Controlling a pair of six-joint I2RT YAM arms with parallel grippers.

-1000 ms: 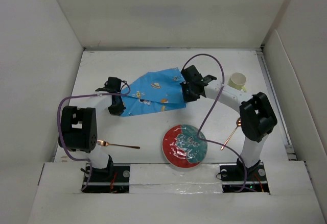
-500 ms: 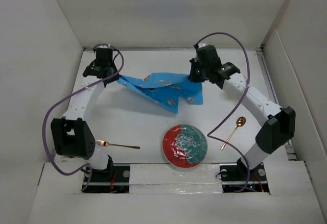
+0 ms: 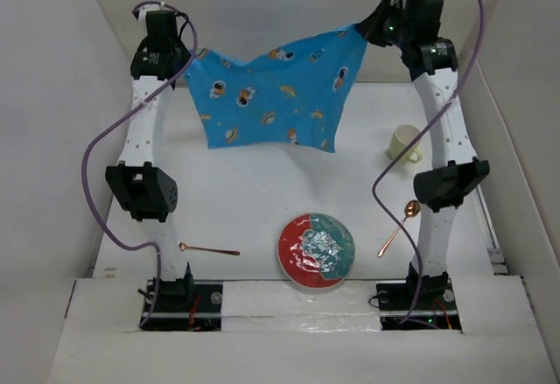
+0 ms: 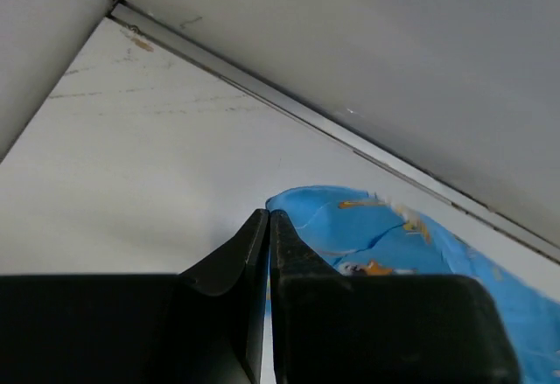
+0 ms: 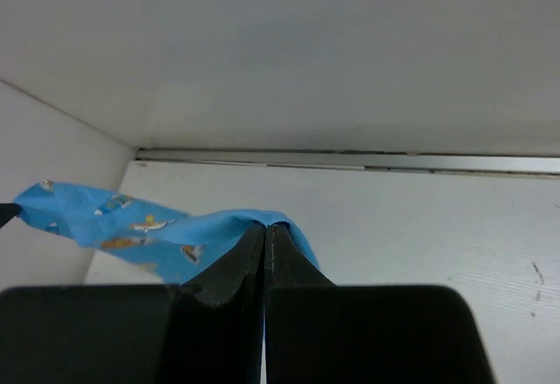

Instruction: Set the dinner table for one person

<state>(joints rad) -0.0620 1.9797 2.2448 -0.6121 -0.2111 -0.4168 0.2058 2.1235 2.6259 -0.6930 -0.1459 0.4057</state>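
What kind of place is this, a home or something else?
Probably a robot test cell, not a home: plain white panels wall in the white tabletop, and the left arm and right arm are bolted at its near edge.

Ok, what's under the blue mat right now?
Only bare white tabletop shows below the mat, hanging between the left gripper and right gripper. The table strip behind it is hidden.

item: dinner table (image 3: 236, 200). large flat rectangular tabletop, matte white, lying level. faint scuffs and thin scratch lines show on its surface toward the back. landmark: plate (image 3: 316, 250), round, red and teal. the table lies under the plate and spreads out from it on every side, farthest to the rear; its near edge runs just in front of the plate.
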